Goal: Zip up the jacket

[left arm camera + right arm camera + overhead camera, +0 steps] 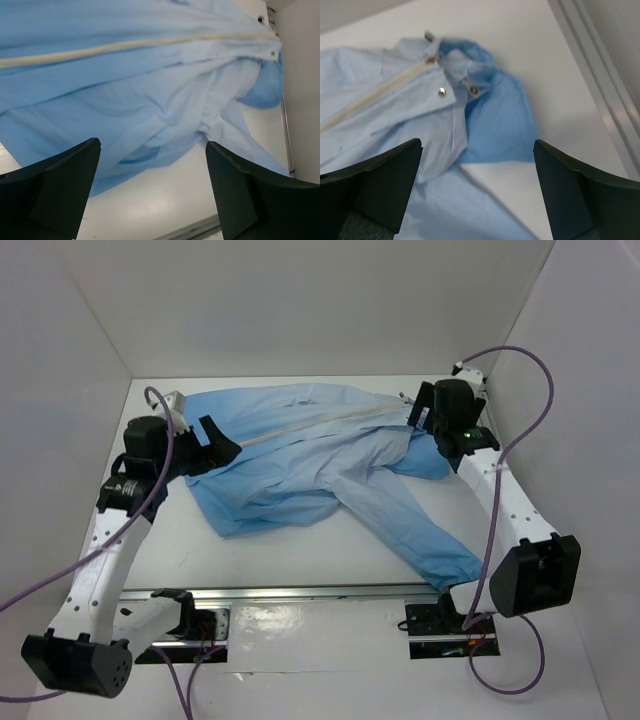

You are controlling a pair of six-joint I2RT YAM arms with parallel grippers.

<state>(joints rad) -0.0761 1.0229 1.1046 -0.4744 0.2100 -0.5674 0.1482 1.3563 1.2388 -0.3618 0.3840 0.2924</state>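
Observation:
The light-blue jacket (310, 455) lies spread across the table, with a white zipper strip (320, 425) running from its left end to the collar at the right. One sleeve (420, 530) trails toward the front right. My left gripper (212, 445) is open and empty above the jacket's left end; in its wrist view (152, 165) the zipper strip (125, 46) crosses the top. My right gripper (415, 410) is open and empty above the collar end. The right wrist view (477, 170) shows the zipper's top (427, 60), metal snaps (441, 92) and the darker blue collar lining (495, 120).
White enclosure walls stand at the left, back and right. A metal rail (300, 592) runs along the table's near edge, and another rail (600, 85) shows beside the collar in the right wrist view. Purple cables loop from both arms.

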